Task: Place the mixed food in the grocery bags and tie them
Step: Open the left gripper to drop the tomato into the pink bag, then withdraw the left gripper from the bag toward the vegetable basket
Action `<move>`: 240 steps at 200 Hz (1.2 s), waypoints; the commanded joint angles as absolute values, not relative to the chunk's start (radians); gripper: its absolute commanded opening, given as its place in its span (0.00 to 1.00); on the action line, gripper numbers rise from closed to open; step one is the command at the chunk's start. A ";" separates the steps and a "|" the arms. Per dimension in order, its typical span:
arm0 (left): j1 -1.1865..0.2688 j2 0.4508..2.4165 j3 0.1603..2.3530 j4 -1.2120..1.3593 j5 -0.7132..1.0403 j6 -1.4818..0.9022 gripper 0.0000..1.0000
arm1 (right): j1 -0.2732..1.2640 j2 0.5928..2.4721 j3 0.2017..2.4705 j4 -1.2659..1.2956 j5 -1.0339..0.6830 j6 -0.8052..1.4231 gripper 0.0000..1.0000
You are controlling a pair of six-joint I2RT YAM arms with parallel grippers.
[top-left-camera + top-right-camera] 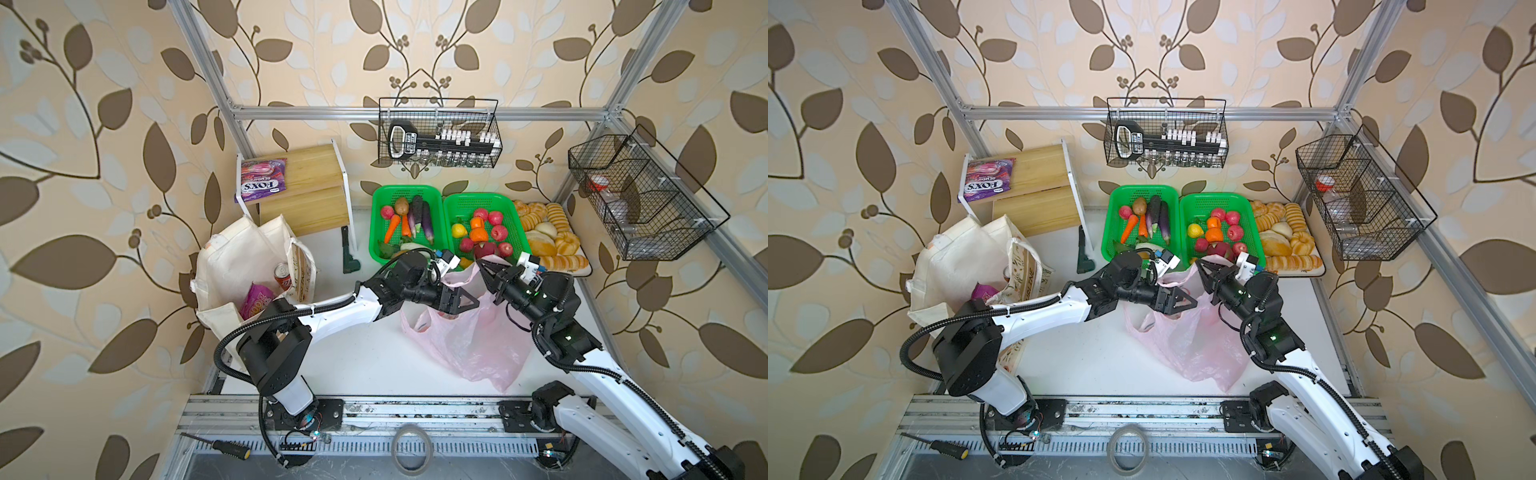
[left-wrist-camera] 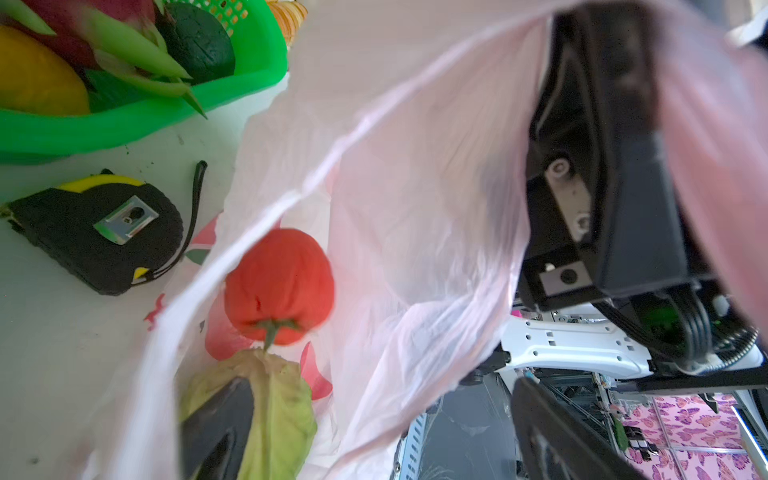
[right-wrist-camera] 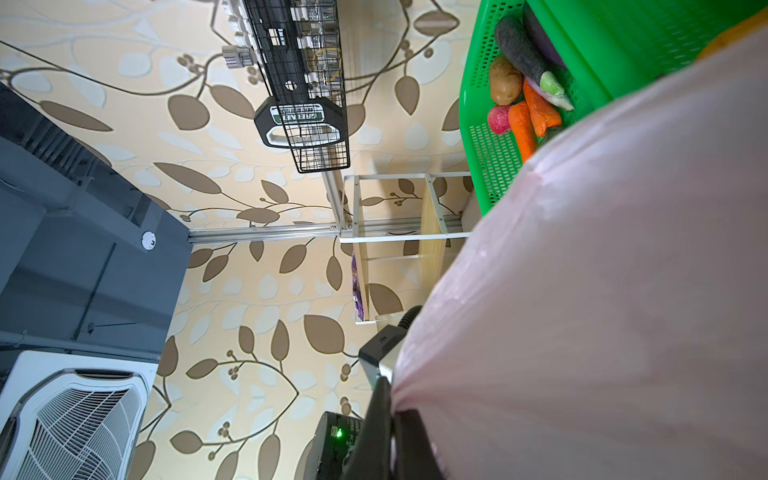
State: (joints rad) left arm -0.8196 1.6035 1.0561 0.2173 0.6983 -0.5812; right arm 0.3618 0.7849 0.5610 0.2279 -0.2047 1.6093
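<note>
We note the white table first, in both top views: everything stands on it inside the wallpapered frame. The cream canvas tote sits at the far left against the wooden shelf, its mouth propped wide, likely so items drop straight in. The red drink can and the purple "100" packet already lie inside. The pink plastic bag sprawls mid-table, near the two green baskets, a short carry for produce. The right gripper is clenched on the bag's upper edge; in the right wrist view the plastic gathers to a pinch between the jaws. We judge this lift is what keeps the limp mouth open. The left gripper hovers over that mouth. In the left wrist view its fingers stand wide apart with nothing between them. Below them, inside the bag, the red vegetable rests clear of both fingers, just beside the green cabbage. We read this as the drop step of loading. The brown potato lies in the baskets' left tray, not yet bagged. We cannot find the orange packet. A tape measure lies on the table just outside the bag, near enough to snag the film when the bag is gathered. Neither bag is tied; tying looks some way off.
</note>
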 commanded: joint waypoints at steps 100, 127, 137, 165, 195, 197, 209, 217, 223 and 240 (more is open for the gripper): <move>-0.829 1.150 0.934 0.019 0.451 -0.264 0.96 | 0.061 0.756 0.524 0.217 -0.436 1.663 0.00; -0.817 1.062 0.927 -0.059 0.294 -0.156 0.96 | 0.046 0.777 0.529 0.232 -0.450 1.664 0.00; -0.804 1.050 0.929 -0.074 0.221 -0.154 0.96 | 0.043 0.780 0.533 0.242 -0.456 1.664 0.00; -0.697 1.122 0.988 -0.196 0.050 -0.261 0.97 | 0.039 0.779 0.541 0.241 -0.460 1.664 0.00; -0.528 1.302 1.060 -0.235 0.383 -0.372 0.99 | 0.040 0.762 0.536 0.226 -0.462 1.664 0.00; -0.524 1.313 1.063 -0.236 0.408 -0.371 0.99 | 0.040 0.760 0.537 0.224 -0.461 1.664 0.00; -0.519 1.371 1.086 -0.245 0.513 -0.375 0.99 | 0.040 0.755 0.534 0.217 -0.458 1.664 0.00; -0.519 1.400 1.078 -0.213 0.596 -0.392 0.99 | 0.040 0.751 0.532 0.213 -0.457 1.665 0.00; -0.520 1.421 1.069 -0.186 0.653 -0.402 0.99 | 0.040 0.750 0.532 0.212 -0.457 1.665 0.00; -0.520 1.502 1.081 -0.213 0.741 -0.410 0.99 | 0.040 0.751 0.533 0.212 -0.458 1.666 0.00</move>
State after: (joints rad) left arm -0.5110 1.4422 1.0470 -0.2031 0.4870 -0.3706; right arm 0.0433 0.7616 0.5217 0.2131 -0.4458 1.6119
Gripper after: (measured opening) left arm 0.987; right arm 0.047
